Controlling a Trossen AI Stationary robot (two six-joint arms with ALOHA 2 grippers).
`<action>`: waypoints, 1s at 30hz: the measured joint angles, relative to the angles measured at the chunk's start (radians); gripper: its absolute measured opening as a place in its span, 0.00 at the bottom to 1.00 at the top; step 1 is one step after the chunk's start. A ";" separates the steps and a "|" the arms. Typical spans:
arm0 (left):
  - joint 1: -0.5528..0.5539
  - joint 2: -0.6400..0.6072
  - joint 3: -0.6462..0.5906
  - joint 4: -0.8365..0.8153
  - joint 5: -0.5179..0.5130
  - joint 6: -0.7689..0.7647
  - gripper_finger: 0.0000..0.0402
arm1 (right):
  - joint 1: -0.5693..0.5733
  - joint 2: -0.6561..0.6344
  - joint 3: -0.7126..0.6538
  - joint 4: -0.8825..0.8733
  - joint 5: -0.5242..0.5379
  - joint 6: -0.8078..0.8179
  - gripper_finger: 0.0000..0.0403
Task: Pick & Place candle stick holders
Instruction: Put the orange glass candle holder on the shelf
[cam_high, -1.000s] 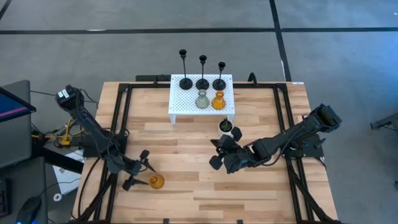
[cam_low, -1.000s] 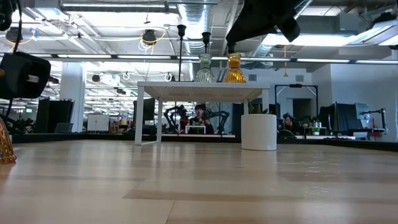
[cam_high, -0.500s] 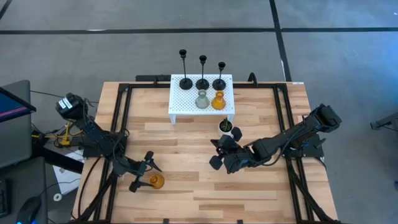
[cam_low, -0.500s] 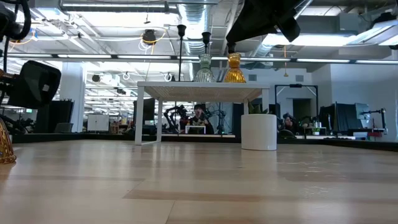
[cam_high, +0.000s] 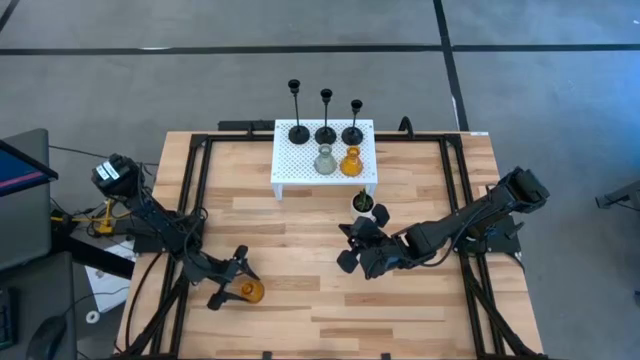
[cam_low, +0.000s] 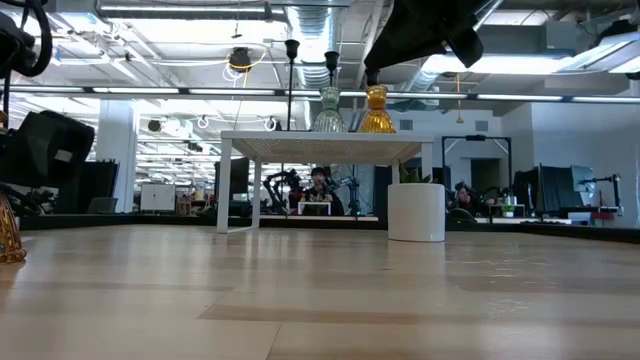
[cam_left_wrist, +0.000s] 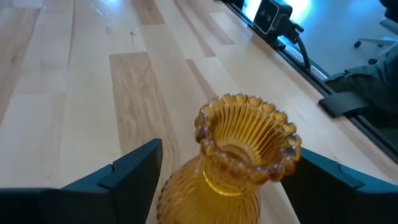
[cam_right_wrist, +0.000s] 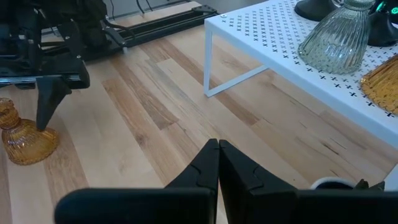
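Left gripper (cam_high: 229, 279) sits low at the table's near-left area, fingers spread wide on either side of the amber holder (cam_high: 251, 292); you can see in the left wrist view that the amber holder (cam_left_wrist: 231, 163) stands upright between the two fingers (cam_left_wrist: 134, 171) with a gap on each side, so nothing is gripped. In the right wrist view the same holder (cam_right_wrist: 25, 134) stands on the wood with a finger tip just beside it.

Right gripper (cam_high: 349, 248) hangs over mid-table, near the small white pot (cam_high: 363, 204); its fingers (cam_right_wrist: 205, 165) are pressed together with nothing between them.

Wooden table (cam_high: 330, 310) carries a white perforated stand (cam_high: 300, 160) at the far centre. On the stand you have three black thin-stemmed holders in a row at the back: tallest (cam_high: 297, 130), middle (cam_high: 326, 133), shortest (cam_high: 353, 133). In front of them stand a pale grey glass holder (cam_high: 326, 161) and a second amber glass holder (cam_high: 351, 162), side by side.
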 joint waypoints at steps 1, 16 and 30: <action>0.000 0.000 0.000 0.005 0.000 0.000 0.75 | 0.000 0.000 0.000 0.000 0.000 0.000 0.00; 0.000 0.000 0.000 0.022 0.000 0.000 0.45 | 0.000 0.000 0.000 0.000 0.000 0.000 0.00; 0.000 -0.023 0.031 0.049 -0.087 -0.102 0.37 | 0.009 0.000 0.000 -0.054 0.001 0.000 0.00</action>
